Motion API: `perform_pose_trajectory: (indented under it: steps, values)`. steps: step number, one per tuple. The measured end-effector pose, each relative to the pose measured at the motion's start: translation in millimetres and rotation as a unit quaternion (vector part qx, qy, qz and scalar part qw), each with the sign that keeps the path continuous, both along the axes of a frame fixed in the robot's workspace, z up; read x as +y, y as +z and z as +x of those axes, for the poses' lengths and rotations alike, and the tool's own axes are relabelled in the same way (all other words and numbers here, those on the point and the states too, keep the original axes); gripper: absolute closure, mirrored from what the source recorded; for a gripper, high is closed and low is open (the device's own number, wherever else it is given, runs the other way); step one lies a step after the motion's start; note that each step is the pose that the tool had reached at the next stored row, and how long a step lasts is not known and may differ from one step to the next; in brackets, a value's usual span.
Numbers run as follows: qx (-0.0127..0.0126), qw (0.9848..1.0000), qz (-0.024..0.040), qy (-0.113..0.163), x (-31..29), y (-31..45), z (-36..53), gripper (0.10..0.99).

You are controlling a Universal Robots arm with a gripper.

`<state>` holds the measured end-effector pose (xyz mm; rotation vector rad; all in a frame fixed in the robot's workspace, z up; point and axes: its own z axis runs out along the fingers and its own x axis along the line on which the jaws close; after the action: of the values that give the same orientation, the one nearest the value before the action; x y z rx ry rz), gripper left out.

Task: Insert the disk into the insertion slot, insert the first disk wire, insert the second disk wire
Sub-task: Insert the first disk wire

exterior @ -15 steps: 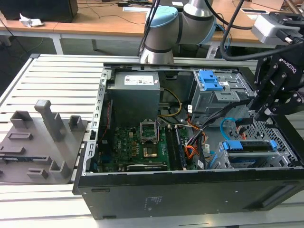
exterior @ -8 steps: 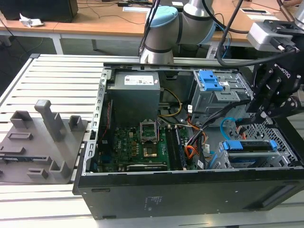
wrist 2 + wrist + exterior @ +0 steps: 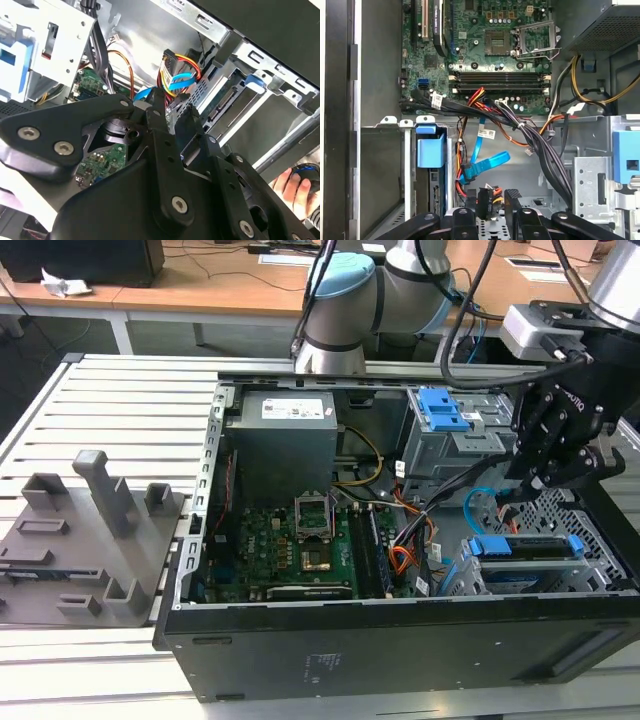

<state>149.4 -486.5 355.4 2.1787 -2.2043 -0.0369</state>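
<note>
Computer case (image 3: 400, 650), arm (image 3: 345, 310) bent down inside (elbow behind), near disk (image 3: 525, 547)

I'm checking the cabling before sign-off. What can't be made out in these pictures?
- Exterior view: cable bundles crowd the end of the disk toward the exterior view's left, where it sits in the insertion slot. Whether anything is plugged in cannot be told.
- First wrist view: the second disk wire has its plug end lost among orange and red wires beside the gripper.
- Second wrist view: a person's hand is cut off by the picture's edge.
</note>
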Motion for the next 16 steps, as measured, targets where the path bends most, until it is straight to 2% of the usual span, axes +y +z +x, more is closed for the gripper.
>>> perform_pose_trajectory:
  steps: [5,11,12,13,16]
  values:
    - [0.0,1.0,-0.0028,0.0,0.1,-3.4,0.0,0.725]
    - [0.0,1.0,-0.0031,0.0,0.0,-3.6,0.0,0.737]
    - [0.0,1.0,-0.0031,0.0,0.0,-3.6,0.0,0.871]
    - [0.0,1.0,-0.0032,0.0,0.0,-3.6,0.0,0.922]
    - [0.0,1.0,-0.0033,0.0,0.0,-3.6,0.0,0.922]
